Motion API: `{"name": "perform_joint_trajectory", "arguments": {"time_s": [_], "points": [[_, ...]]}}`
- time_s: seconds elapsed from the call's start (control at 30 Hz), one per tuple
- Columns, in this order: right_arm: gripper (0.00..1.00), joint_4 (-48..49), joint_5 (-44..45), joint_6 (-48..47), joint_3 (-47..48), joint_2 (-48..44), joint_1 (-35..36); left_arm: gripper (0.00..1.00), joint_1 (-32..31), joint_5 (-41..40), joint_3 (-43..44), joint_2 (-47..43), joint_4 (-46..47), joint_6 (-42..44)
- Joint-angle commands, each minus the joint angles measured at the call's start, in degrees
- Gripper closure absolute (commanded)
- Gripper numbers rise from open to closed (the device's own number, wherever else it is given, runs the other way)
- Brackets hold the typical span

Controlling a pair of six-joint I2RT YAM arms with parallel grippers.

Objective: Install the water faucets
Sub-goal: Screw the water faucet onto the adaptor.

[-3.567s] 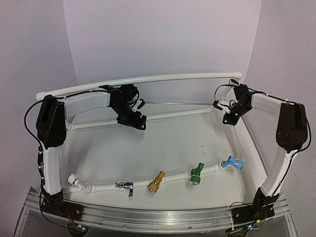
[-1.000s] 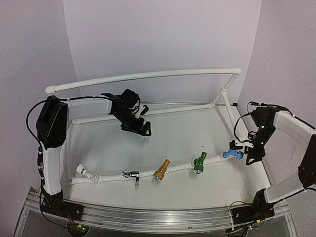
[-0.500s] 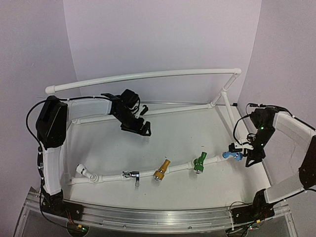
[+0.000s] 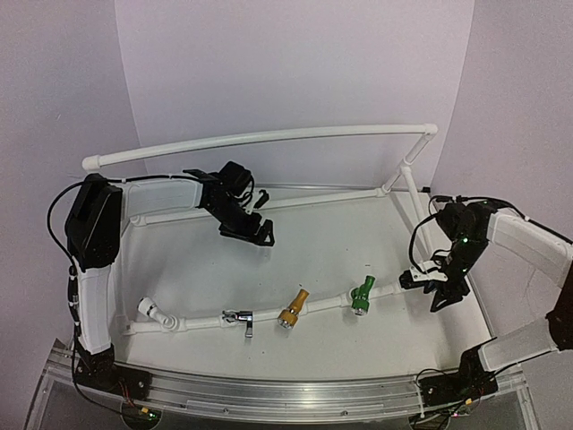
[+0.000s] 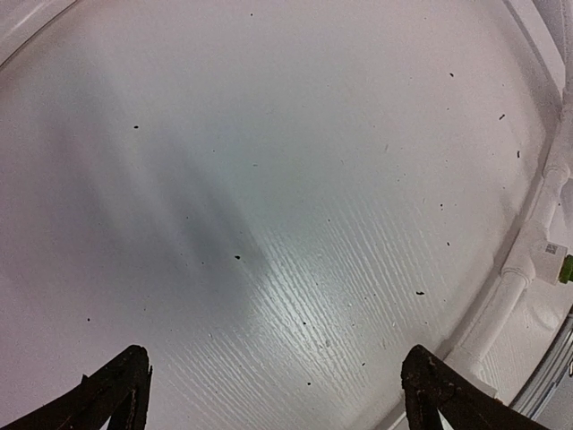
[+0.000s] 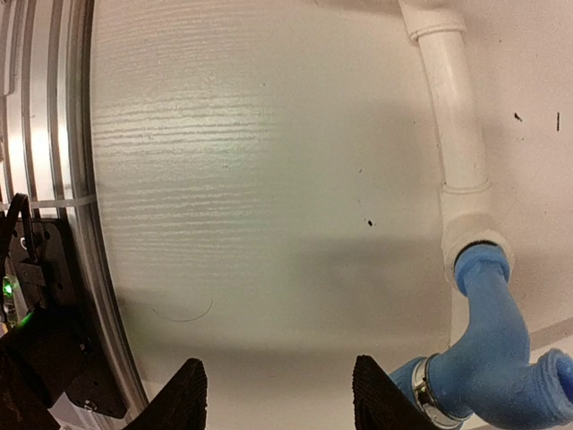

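Along the low white pipe point(image 4: 322, 305) stand a silver faucet point(image 4: 237, 316), a yellow one point(image 4: 291, 311) and a green one point(image 4: 362, 296). The blue faucet point(image 6: 488, 349) sits on the pipe's right end socket point(image 6: 474, 242); from above, my right gripper point(image 4: 432, 285) covers it. In the right wrist view that gripper point(image 6: 279, 385) is open with only bare table between its fingers, and the blue faucet lies just outside its right fingertip point(image 6: 376, 385). My left gripper point(image 4: 255, 235) hovers at the back left, wide open point(image 5: 277, 367) over bare table.
A white PVC frame point(image 4: 269, 137) arches over the back and runs down the right side point(image 4: 416, 206). A white elbow fitting point(image 4: 148, 311) ends the low pipe on the left. An aluminium rail point(image 4: 269, 394) lines the near edge, close to my right gripper point(image 6: 54, 179).
My right gripper has moved left and slightly nearer, now covering the blue faucet from above, and its jaws have narrowed a little. The left arm has not moved.
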Motion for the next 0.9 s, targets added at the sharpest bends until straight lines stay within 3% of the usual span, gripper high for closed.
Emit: {"name": "perform_joint_trajectory", "arguments": {"time_s": [0.0, 0.17, 0.37, 0.57, 0.87], "points": [[0.5, -1.0, -0.4, 1.2, 2.7, -2.7, 0.2, 0.03, -0.2, -0.7, 0.6, -2.2, 1.6, -0.1], [0.52, -1.4, 2.0, 0.1, 6.4, -4.6, -3.6, 0.03, -0.2, -0.7, -0.4, -2.8, 2.2, -0.8], [0.43, -0.9, 3.4, -4.7, 9.9, 0.9, -9.8, 0.03, -0.2, -0.6, -0.8, -3.0, 2.2, -0.6], [0.41, 4.4, 4.4, -6.6, 3.9, 1.9, -9.8, 0.03, -0.1, -1.0, -1.1, -3.4, 2.6, -0.8], [0.6, 6.1, 1.9, -6.2, -2.4, 1.4, -9.5, 0.03, -0.1, -1.4, -2.0, -4.2, 3.0, -1.2]]}}
